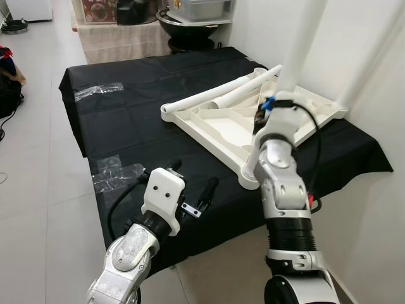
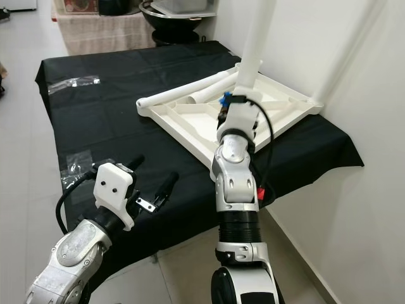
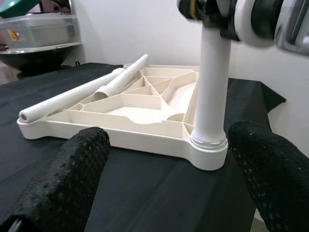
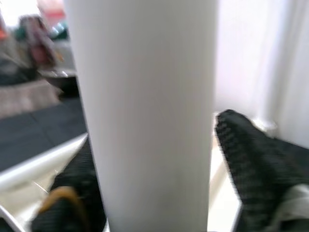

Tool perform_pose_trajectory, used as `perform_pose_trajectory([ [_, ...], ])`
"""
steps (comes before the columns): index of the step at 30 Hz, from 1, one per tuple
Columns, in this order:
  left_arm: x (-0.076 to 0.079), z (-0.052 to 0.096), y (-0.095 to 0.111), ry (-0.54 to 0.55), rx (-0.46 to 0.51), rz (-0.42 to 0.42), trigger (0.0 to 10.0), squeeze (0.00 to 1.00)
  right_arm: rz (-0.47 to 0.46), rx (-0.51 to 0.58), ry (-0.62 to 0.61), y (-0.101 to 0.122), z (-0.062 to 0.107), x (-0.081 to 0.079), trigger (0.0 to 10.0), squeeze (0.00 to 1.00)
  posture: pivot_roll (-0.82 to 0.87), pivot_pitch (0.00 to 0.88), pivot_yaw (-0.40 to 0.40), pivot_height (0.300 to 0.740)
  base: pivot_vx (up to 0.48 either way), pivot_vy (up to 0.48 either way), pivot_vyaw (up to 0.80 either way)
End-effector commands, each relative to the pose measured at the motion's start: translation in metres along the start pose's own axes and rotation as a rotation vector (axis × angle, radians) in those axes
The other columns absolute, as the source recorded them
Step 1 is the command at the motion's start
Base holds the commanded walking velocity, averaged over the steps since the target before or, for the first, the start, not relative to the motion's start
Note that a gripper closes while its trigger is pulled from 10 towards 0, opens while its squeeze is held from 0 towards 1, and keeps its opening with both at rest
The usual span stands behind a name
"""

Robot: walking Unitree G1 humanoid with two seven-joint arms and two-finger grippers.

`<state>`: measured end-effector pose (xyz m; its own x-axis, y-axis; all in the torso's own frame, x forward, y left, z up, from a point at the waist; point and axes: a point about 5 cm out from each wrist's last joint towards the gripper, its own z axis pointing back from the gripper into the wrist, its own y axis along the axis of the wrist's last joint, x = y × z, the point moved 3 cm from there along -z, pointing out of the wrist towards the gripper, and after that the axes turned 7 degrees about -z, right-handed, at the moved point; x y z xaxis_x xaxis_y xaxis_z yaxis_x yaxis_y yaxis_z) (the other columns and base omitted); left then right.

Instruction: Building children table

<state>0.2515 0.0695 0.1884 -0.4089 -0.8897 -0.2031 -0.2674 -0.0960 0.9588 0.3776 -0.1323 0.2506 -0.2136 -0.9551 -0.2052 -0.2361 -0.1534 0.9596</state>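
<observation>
Closest to me, my left pincer point(image 1: 193, 187) hangs over the near edge of the black-draped tabletop point(image 1: 126, 120), its fingers spread wide and holding nothing. I judge it is parked there to stay clear while watching the joint: its wrist camera looks straight at the corner socket.

Beyond it, my right pincer point(image 4: 154, 145) is closed around the upright table leg point(image 2: 250, 60), one finger on each side of the white tube. I hold it low on the shaft, probably so I can keep the leg vertical while it seats in the near corner socket point(image 3: 208, 145) of the children's table top point(image 1: 215, 123), which lies upside down, ribs facing up.

Two more legs point(image 1: 215, 95) lie loose across the far side of that underside, ready within reach.

Farther back, a dark bowl point(image 1: 190, 25) sits by the wall. I can read no writing anywhere.
</observation>
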Motion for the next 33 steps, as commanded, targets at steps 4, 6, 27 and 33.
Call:
perform_pose_trajectory([
  [4, 0.002, 0.000, -0.003, -0.002, -0.007, 0.004, 10.0, 0.00, -0.063, -0.051, 0.237, -0.001, 0.001, -0.022, 10.0, 0.00, 0.02, 0.026, -0.097, 0.740, 0.000, 0.000, 0.00],
  [6, 0.001, 0.000, -0.003, -0.002, -0.007, 0.001, 10.0, 0.00, -0.082, -0.241, 0.507, -0.021, 0.002, -0.035, 10.0, 0.00, 0.02, 0.026, -0.097, 0.740, 0.000, 0.000, 0.00],
  [27, 0.001, 0.001, 0.001, -0.013, 0.000, -0.001, 10.0, 0.00, -0.219, -0.408, 1.283, -0.037, 0.010, -0.065, 10.0, 0.00, 0.05, 0.039, -0.096, 0.740, 0.000, 0.000, 0.00],
  [33, 0.001, 0.002, 0.002, -0.011, 0.000, -0.002, 10.0, 0.00, -0.238, -0.427, 1.309, -0.043, 0.014, -0.085, 10.0, 0.00, 0.05, 0.044, -0.100, 0.740, 0.000, 0.000, 0.00],
])
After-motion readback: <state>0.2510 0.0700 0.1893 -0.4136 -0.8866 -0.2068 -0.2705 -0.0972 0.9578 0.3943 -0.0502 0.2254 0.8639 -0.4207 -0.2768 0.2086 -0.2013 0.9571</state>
